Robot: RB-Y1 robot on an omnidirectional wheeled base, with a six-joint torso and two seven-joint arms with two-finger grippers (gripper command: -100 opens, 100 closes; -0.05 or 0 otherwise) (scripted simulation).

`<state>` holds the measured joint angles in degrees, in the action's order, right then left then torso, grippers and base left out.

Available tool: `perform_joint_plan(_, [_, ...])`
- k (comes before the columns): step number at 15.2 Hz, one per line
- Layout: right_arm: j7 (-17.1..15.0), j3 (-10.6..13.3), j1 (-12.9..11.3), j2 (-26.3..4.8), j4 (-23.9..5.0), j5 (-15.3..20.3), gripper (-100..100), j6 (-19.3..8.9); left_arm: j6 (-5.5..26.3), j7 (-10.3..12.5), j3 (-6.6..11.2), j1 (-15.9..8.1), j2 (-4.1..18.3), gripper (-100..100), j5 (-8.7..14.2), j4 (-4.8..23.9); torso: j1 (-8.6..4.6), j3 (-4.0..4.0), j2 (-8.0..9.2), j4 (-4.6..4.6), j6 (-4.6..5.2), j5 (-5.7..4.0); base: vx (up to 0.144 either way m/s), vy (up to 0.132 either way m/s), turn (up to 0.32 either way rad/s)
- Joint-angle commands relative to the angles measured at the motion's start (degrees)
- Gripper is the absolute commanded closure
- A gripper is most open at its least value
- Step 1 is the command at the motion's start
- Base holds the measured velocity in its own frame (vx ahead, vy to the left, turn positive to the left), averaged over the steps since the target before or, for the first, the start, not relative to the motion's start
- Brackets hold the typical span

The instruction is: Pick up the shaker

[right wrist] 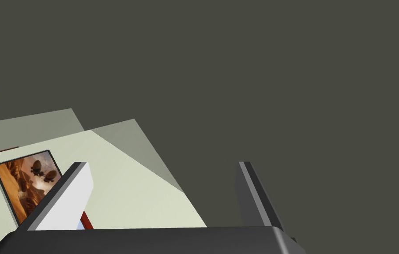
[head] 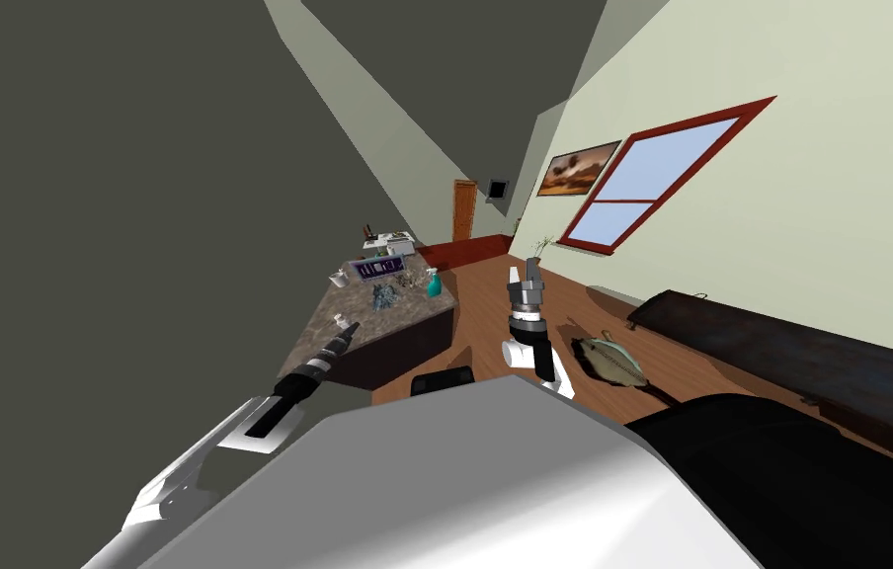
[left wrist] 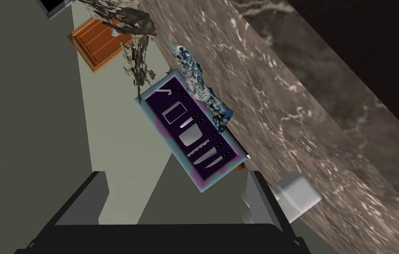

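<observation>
Left pincer point(left wrist: 176, 174) gapes wide; one finger point(left wrist: 262, 203) partly hides the white shaker point(left wrist: 301, 197) on the marbled counter point(left wrist: 326, 110).

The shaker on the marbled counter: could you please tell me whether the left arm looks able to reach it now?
Probably yes: the left gripper is open by the counter, and the white shaker sits just outside one finger, nothing between them; a sideways shift seems needed.

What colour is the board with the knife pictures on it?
The knife board is dark purple with a pale teal edge, clearest in the left wrist view.
</observation>
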<state>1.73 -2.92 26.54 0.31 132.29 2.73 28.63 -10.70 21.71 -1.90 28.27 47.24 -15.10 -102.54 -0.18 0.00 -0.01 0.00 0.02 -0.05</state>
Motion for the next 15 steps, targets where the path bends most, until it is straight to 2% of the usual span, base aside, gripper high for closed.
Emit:
perform_joint_plan(1, [0.00,0.00,0.00,0.00,0.00,0.00,0,0.00,2.66,-0.36,-0.37,0.51,2.86,-100,-0.10,1.69,0.00,0.00,0.00,0.00,0.00,0.00,0.027,-0.061,-0.146])
perform_joint_plan(2, [0.00,0.00,0.00,0.00,0.00,0.00,0,0.00,2.66,-0.36,-0.37,0.51,2.93,-100,-0.10,1.69,-0.02,-0.01,-0.02,-0.01,0.00,0.00,0.027,-0.049,-0.091])
perform_joint_plan(4, [0.00,0.00,0.00,0.00,0.00,0.00,0,0.00,5.43,-0.94,-0.85,0.86,6.03,-100,0.18,3.56,0.01,-0.03,-0.05,-0.01,-0.01,0.00,0.035,-0.056,-0.086])
perform_joint_plan(5, [0.00,0.00,0.00,0.00,0.00,0.00,0,0.00,5.43,-0.94,-0.85,0.86,6.30,-100,0.18,3.56,0.00,-0.05,-0.08,-0.02,0.00,-0.01,0.042,-0.048,-0.074])
perform_joint_plan(7, [0.00,0.00,0.00,0.00,0.00,0.00,0,0.00,8.28,-1.81,-1.36,1.28,9.39,-100,0.72,5.14,0.03,-0.07,-0.11,-0.03,0.00,0.01,0.049,-0.048,-0.099])
perform_joint_plan(8, [0.00,0.00,0.00,0.00,0.00,0.00,0,0.00,8.28,-1.81,-1.36,1.28,9.72,-100,0.72,5.14,0.02,-0.09,-0.16,-0.03,0.01,0.01,0.055,-0.042,-0.079])
perform_joint_plan(9, [0.00,0.00,0.01,0.00,0.00,0.00,0,0.00,9.73,-2.33,-1.63,1.51,11.29,-100,1.07,5.83,0.04,-0.09,-0.16,-0.04,-0.01,0.00,0.062,-0.029,-0.054])
perform_joint_plan(10, [0.00,0.00,0.01,0.00,0.00,0.00,0,0.00,9.73,-2.33,-1.63,1.51,11.46,-100,1.07,5.83,0.08,-0.10,-0.18,-0.04,-0.02,0.01,0.056,-0.019,-0.033])
perform_joint_plan(11, [0.00,-0.01,0.01,0.00,0.00,0.00,0,0.00,11.17,-2.89,-1.91,1.75,13.21,-100,1.46,6.45,0.11,-0.10,-0.18,-0.04,-0.01,0.02,0.050,-0.017,-0.066])
perform_joint_plan(12, [0.00,-0.01,0.01,0.00,0.00,0.00,0,0.00,11.17,-2.89,-1.91,1.75,13.21,-100,1.46,6.45,0.13,-0.10,-0.17,-0.04,-0.01,0.02,0.041,-0.016,-0.059])
perform_joint_plan(13, [0.00,-0.01,0.01,-0.01,0.00,0.00,0,0.00,12.59,-3.50,-2.19,2.01,14.96,-100,1.89,7.01,0.14,-0.08,-0.14,-0.03,-0.01,0.03,0.047,-0.020,-0.066])
perform_joint_plan(14, [0.00,-0.01,0.01,0.00,0.00,0.00,0,0.00,12.59,-3.50,-2.19,2.01,14.96,-100,1.89,7.01,0.14,-0.08,-0.14,-0.03,-0.01,0.03,0.045,-0.014,-0.044])
perform_joint_plan(15, [0.00,-0.01,0.01,-0.01,0.00,0.00,0,0.00,13.99,-4.13,-2.48,2.28,16.67,-100,2.34,7.51,0.15,-0.08,-0.14,-0.03,-0.01,0.03,0.051,-0.015,-0.048])
